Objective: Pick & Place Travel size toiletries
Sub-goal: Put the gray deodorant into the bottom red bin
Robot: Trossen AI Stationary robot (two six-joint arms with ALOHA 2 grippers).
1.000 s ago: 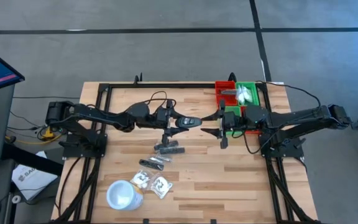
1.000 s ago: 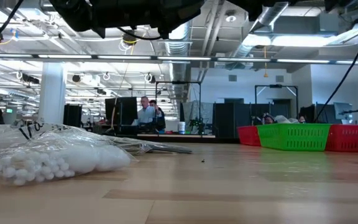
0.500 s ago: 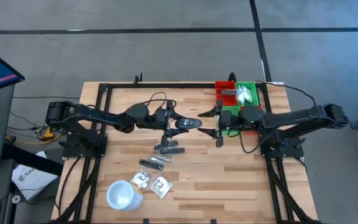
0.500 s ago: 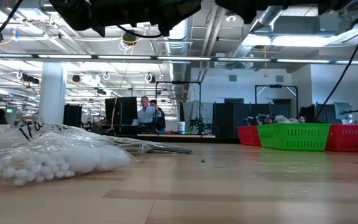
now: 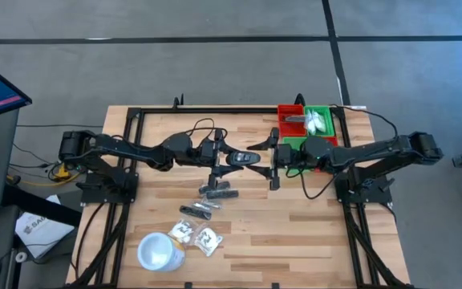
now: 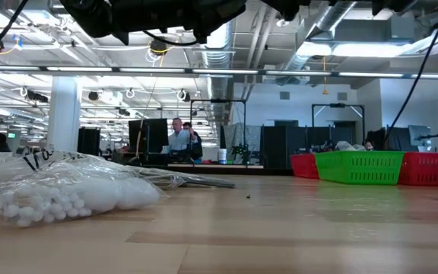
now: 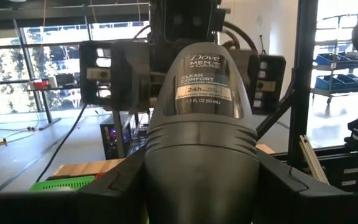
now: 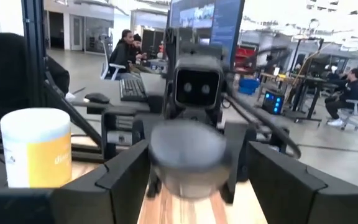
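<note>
A dark grey Dove deodorant stick (image 5: 245, 158) is held above the table's middle by my left gripper (image 5: 233, 159), which is shut on it. In the left wrist view the stick (image 7: 202, 81) fills the centre between my fingers. My right gripper (image 5: 265, 163) is open and faces it from the table's right. Its fingers (image 7: 98, 71) stand on either side of the stick's far end (image 8: 185, 152) without touching. More dark tubes (image 5: 217, 191) (image 5: 199, 210) and clear sachets (image 5: 207, 239) lie flat on the table, nearer the front edge. My left gripper (image 7: 199, 186) pinches the deodorant stick between its two fingers at the wider end (image 7: 197, 165) nearest the wrist. The fingers come level from the table's left and lie along the stick. It is lifted clear and lies level, its labelled end pointing toward the table's right.
Red and green bins (image 5: 303, 120) sit at the far right of the table, and the green one holds white items. A white cup (image 5: 159, 250) stands near the front left edge. In the low view a sachet of white beads (image 6: 59, 190) lies close by. Bare wood lies front right.
My right gripper has moved toward the table's left, from beside the bins to the held deodorant stick, and its fingers now stand around the stick's free end. The left gripper and the stick have kept still.
</note>
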